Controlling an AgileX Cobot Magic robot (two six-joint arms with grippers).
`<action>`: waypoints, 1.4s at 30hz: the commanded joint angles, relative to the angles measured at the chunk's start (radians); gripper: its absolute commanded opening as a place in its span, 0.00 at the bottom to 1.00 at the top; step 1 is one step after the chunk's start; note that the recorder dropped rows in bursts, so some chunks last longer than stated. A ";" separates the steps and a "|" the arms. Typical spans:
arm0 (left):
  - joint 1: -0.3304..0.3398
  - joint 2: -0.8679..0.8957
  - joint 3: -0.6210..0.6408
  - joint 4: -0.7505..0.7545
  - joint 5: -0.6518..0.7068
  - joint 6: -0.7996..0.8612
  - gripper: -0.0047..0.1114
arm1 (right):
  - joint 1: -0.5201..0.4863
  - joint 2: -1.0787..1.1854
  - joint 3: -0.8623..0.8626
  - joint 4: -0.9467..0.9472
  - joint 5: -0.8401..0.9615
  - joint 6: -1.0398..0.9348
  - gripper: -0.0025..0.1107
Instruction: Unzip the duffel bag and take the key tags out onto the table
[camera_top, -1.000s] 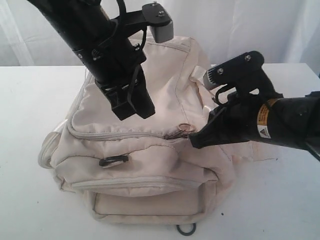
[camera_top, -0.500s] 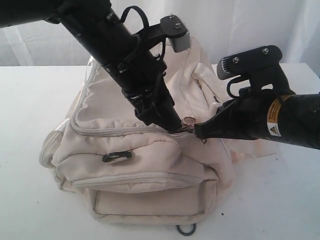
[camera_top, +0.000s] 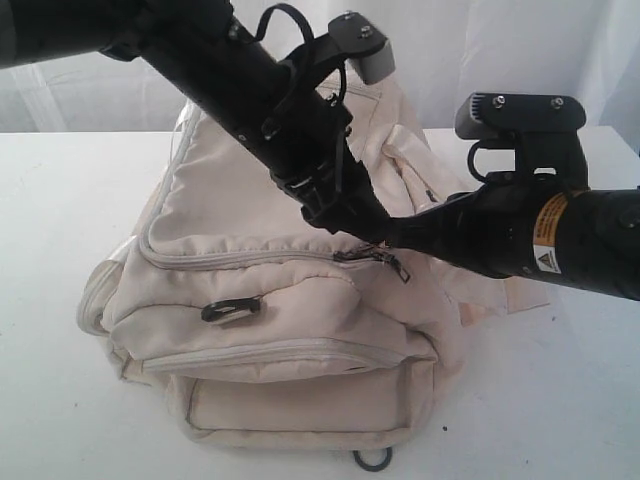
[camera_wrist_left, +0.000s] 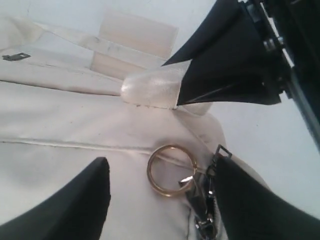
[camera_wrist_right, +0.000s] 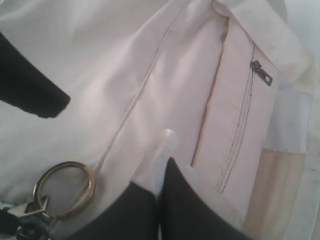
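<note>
The exterior camera stood off the bench (camera_top: 60, 200), a little above it, and faced the duffel bag (camera_top: 270, 330) with both arms in frame. Each wrist camera looked from close behind its own gripper, along the fingers onto the bag's fabric. Both shared the brass ring (camera_wrist_left: 149, 170), lying between the fingers of the left gripper (camera_wrist_left: 161, 159) and just beside the tip of the right gripper (camera_wrist_right: 162, 172).

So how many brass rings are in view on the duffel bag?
1: the brass ring on the zipper pull, between the open fingers of the left gripper. Others may be hidden.
</note>
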 joint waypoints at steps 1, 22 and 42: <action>-0.007 0.038 -0.002 -0.044 0.004 -0.011 0.60 | -0.005 -0.019 -0.008 0.002 -0.079 0.048 0.02; -0.007 0.077 -0.002 -0.071 -0.006 -0.015 0.60 | -0.007 -0.068 -0.008 0.002 -0.136 0.417 0.02; -0.014 0.075 -0.002 -0.086 -0.004 -0.017 0.21 | -0.007 -0.068 -0.008 0.004 -0.208 0.481 0.02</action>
